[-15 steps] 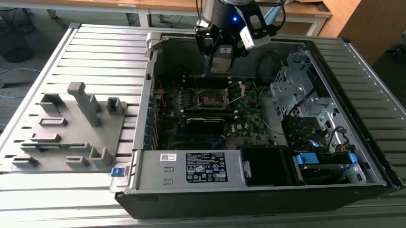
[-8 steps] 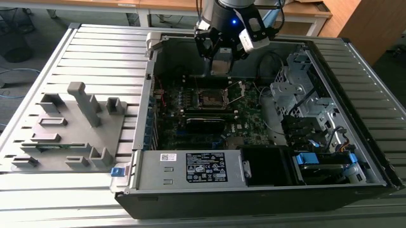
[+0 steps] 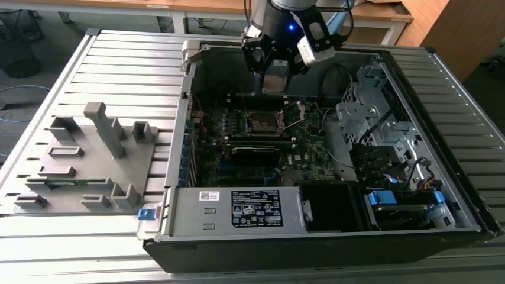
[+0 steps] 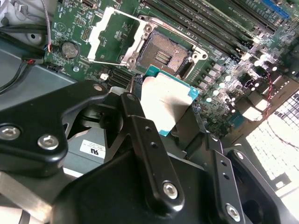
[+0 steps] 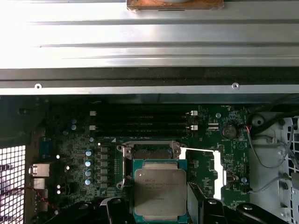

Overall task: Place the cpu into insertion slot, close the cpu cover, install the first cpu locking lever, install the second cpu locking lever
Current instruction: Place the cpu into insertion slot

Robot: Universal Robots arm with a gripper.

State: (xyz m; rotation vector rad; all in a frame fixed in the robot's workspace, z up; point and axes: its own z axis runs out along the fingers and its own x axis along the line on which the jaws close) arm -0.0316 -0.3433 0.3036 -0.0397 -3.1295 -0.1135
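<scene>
One flat silver-grey square cpu (image 4: 167,100), pinched level in your claw (image 5: 160,205), hangs above the dark square insertion slot (image 4: 161,55), likely to align.

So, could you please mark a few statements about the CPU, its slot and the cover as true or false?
1. The gripper is shut on the cpu. True.
2. The cpu sits in the insertion slot. False: it is held clear of the slot, whose contacts lie bare.
3. The cpu cover is closed. False: it is swung open beside the slot.
4. The grey fixture tray lies outside the computer case. True.
</scene>
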